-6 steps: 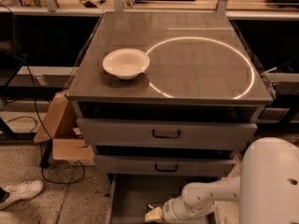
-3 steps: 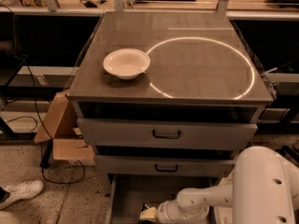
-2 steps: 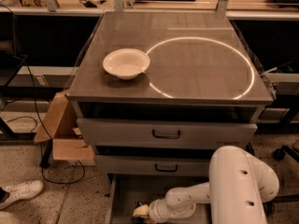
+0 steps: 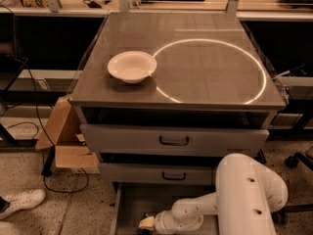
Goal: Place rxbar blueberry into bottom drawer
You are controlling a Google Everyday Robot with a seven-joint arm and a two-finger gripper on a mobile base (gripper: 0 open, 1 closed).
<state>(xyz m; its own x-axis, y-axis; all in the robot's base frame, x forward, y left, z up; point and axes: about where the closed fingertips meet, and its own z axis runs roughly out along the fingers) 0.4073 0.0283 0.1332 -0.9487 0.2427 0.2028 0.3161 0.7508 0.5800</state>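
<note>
Down at the lower edge of the view, the gripper (image 4: 146,223) sits low inside the pulled-out bottom drawer (image 4: 133,199), toward the drawer's left half. Whether it is clamped or apart cannot be told. A small dark bit at its tip looks like the rxbar blueberry (image 4: 145,215), inside the drawer. Too little of it shows to tell which way its long axis runs or where it points. The white arm (image 4: 247,195) reaches in from the right, its thick link rising in front of the drawer's right side. Above, the middle drawer (image 4: 146,173) and the top drawer (image 4: 122,138) are pushed in, dark handles centred. On the counter (image 4: 195,28) a white bowl (image 4: 132,66) stands upright at the left, just touching a bright ring of light (image 4: 257,70). Left of the cabinet, an open cardboard box (image 4: 63,141) and a white shoe (image 4: 22,202) lie on the floor.
</note>
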